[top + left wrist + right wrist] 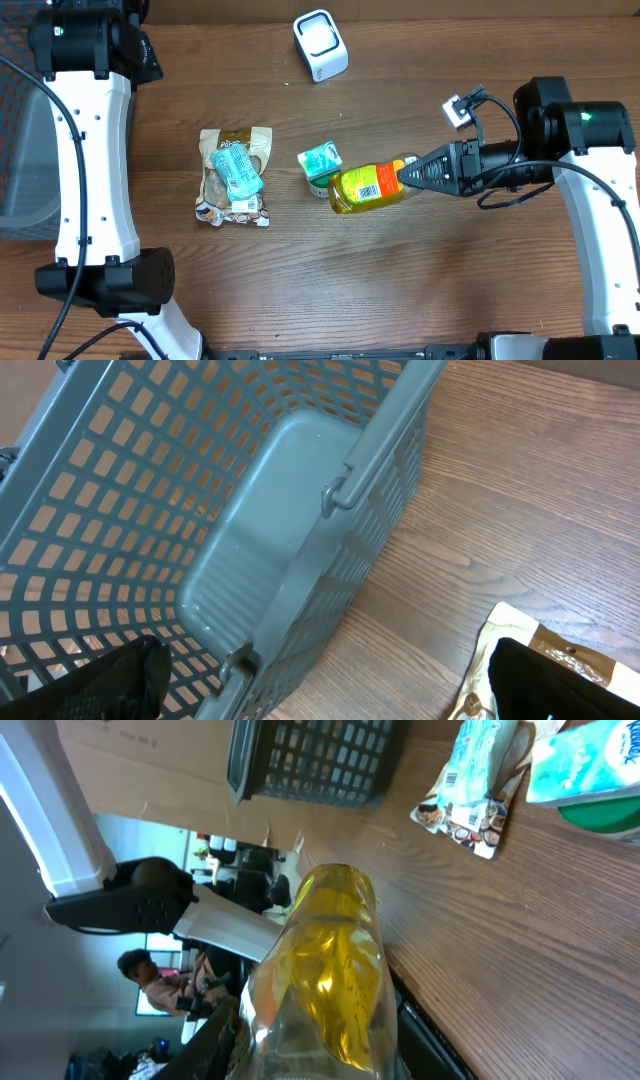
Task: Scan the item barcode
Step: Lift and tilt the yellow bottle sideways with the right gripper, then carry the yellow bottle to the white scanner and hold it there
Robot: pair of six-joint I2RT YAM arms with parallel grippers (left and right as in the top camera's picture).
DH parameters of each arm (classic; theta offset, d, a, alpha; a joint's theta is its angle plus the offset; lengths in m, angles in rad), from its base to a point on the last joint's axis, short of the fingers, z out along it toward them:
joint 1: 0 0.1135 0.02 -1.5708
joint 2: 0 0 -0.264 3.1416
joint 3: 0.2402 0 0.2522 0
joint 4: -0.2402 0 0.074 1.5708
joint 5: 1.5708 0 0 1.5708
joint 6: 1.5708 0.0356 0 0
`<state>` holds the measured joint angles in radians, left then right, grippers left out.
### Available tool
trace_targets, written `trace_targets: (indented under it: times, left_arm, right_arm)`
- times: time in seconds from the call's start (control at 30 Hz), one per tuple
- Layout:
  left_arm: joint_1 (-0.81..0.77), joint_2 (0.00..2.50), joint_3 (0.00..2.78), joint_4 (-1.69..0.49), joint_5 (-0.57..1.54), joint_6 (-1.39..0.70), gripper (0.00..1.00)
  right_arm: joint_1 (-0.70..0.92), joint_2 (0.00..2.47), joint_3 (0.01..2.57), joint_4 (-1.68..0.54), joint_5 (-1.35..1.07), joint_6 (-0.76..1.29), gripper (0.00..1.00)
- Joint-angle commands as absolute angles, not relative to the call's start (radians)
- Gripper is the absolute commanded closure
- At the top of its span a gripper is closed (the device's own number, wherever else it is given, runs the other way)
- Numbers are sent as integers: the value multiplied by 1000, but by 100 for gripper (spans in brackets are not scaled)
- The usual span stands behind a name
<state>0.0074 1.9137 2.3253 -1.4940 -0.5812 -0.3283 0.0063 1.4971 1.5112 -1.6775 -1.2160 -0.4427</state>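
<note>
My right gripper [405, 178] is shut on a clear bottle of yellow liquid [368, 188], holding it on its side well above the table, its labelled side facing up. In the right wrist view the bottle [322, 970] fills the middle, and the dark fingers [215, 1040] clamp its near end. The white barcode scanner [320, 45] stands at the back of the table, well away from the bottle. My left gripper [330, 695] is open and empty, hovering over the edge of the grey basket [290, 490] at the far left.
A brown snack bag [235, 180] with a teal packet [237, 168] on top lies left of centre. A green-lidded tub with a teal packet on top sits below the bottle's base. The grey basket [15, 150] stands at the table's left edge.
</note>
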Motion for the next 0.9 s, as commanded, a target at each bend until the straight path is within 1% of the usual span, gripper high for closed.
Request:
trace_targets:
  times: [0.0, 0.23, 0.43, 0.5, 0.53, 0.63, 0.87]
  left_arm:
    - [6, 1908, 2344, -1492, -601, -310, 1]
    - [6, 1908, 2344, -1492, -601, -310, 0]
    - [6, 1908, 2344, -1492, -601, -310, 1]
    - [6, 1908, 2344, -1492, -601, -310, 1]
    - [6, 1908, 2344, -1492, -601, -310, 0]
    - [6, 1908, 2344, -1492, -601, -310, 0]
    - [6, 1908, 2344, -1492, -601, -310, 0]
  right_arm:
    - [0, 1485, 1536, -1692, -1272, -507, 96]
    - [0, 1485, 1536, -1677, -1257, -507, 96]
    - [0, 1485, 1531, -1596, -1141, -506, 96]
    - [0, 1485, 1528, -1535, -1072, -500, 96]
    - [0, 1485, 1525, -1492, -1021, -475, 96]
    - [0, 1493, 1516, -1378, -865, -286, 96]
    - [12, 1499, 1517, -1057, -546, 42, 96]
